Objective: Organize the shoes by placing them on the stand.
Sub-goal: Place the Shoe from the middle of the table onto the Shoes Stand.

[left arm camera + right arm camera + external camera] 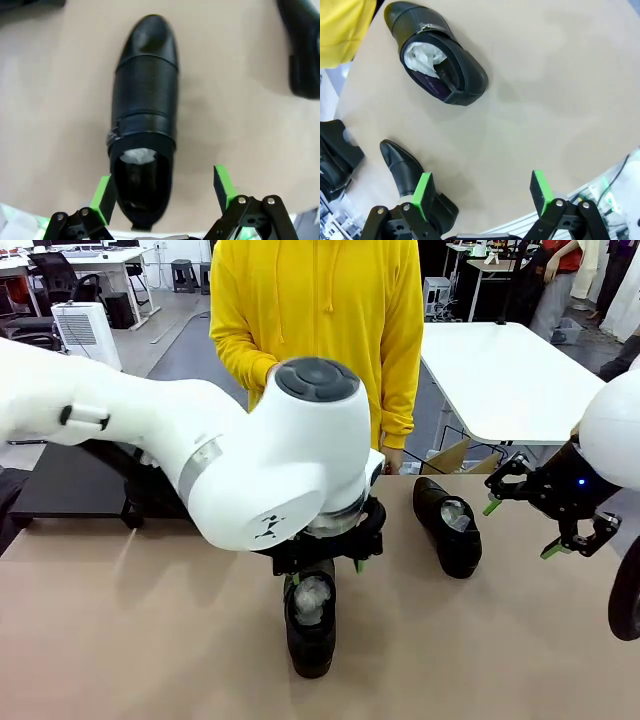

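Black glossy dress shoe [145,100] lies on the tan surface [130,640], its heel between the wide-spread pads of the left end effector [165,187]. The right end effector [482,190], also wide, hovers near a second shoe [440,55]; the stand [70,480] sits far left.

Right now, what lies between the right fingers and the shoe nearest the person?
Bare table: the right wrist view shows nothing between the open right fingers and that shoe.

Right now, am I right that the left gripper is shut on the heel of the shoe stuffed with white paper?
Not quite: in the left wrist view the left gripper is open, straddling the heel of the shoe without clamping it.
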Controlling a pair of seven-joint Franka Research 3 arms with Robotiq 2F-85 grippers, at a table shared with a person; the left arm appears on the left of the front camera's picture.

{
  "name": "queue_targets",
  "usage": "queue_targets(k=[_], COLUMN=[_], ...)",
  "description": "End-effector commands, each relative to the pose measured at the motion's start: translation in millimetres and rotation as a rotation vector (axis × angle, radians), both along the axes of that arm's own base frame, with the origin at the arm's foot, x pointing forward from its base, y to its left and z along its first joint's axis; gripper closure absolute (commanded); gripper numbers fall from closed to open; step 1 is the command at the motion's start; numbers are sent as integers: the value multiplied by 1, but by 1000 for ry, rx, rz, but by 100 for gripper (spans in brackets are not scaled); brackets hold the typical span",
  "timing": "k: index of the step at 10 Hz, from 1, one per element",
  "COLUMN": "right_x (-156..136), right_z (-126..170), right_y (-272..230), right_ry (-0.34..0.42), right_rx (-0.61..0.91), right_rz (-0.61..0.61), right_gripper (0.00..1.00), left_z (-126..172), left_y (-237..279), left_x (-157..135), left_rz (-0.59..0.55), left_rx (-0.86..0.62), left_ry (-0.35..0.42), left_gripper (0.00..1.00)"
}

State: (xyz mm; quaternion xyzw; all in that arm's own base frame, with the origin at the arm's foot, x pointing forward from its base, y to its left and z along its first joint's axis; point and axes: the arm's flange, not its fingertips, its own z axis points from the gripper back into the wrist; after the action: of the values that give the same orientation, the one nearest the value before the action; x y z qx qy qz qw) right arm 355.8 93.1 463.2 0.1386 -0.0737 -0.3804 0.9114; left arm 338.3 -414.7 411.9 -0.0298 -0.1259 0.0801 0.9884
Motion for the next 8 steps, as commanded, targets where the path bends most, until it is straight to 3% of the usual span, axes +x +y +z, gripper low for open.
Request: queue_targets(k=[1,6,8], right_x=[1,1,1], right_z=[0,0,0], right_y=[-1,-1,-1], right_ry=[-13,-13,-13], right_rx=[3,3,3], right_rz=[21,21,21], right_gripper=[0,0,0], left_z=[-14,-31,-38], left_y=[-29,-44,-49], left_x=[5,5,5], left_rz=[46,-61,-101], left_rx=[49,18,15], left_ry=[93,108,168], left_gripper=[0,0,0])
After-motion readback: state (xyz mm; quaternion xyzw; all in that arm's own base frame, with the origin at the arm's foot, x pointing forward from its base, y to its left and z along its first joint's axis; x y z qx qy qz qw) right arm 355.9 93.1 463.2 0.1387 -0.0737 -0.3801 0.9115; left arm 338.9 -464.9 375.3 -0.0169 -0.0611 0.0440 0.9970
